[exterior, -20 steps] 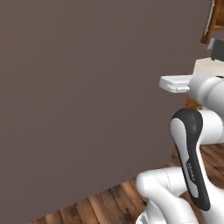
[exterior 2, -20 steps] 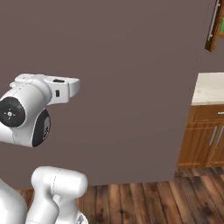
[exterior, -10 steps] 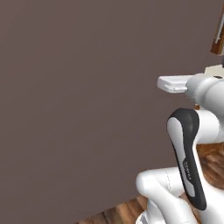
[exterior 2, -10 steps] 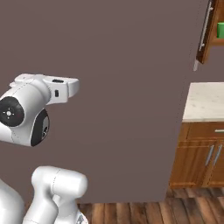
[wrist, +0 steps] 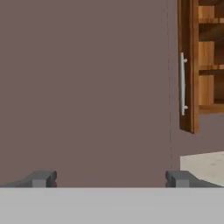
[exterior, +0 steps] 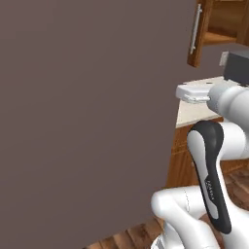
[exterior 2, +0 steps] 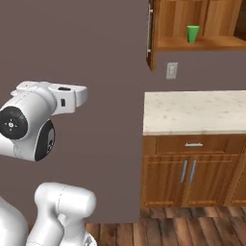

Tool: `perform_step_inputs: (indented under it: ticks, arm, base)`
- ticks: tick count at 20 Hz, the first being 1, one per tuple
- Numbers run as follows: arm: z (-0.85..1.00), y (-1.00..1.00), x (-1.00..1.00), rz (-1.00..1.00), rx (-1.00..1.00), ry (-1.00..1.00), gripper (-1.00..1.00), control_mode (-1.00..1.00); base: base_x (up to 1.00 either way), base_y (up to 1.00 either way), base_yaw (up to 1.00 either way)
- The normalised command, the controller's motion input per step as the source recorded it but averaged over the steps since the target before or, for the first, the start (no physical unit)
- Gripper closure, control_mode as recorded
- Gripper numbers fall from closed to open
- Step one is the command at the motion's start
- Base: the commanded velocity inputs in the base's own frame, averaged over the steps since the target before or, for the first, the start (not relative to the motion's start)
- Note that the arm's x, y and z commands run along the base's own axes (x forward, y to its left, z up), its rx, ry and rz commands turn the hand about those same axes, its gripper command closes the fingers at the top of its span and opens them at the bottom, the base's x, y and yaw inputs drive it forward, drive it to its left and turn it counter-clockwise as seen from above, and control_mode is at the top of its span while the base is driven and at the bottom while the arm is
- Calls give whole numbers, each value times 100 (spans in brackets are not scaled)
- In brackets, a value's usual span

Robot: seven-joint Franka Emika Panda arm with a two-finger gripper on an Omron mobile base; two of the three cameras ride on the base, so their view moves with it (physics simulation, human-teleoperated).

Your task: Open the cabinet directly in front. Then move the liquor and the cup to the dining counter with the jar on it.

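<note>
With the cabinet (exterior 2: 158, 33) open, the spread, empty gripper (wrist: 111, 178) should be centred on the cup (exterior 2: 192, 33) before reaching.

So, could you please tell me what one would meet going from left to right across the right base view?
Robot arm → bare brown wall → open cabinet door → wall outlet → green cup on the cabinet shelf.
</note>
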Motion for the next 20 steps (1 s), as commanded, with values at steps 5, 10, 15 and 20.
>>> perform_step_inputs:
  ticks: [5,10,15,20]
  arm:
    - [0,0,0,0,0,0,-100,100]
    - [0,0,0,0,0,0,-100,100]
    - [0,0,0,0,0,0,-100,100]
    - [0,0,0,0,0,0,-100,100]
  base:
    - [53,-100,0]
    - [72,-100,0]
    - [91,-100,3]
    - [99,-77,18]
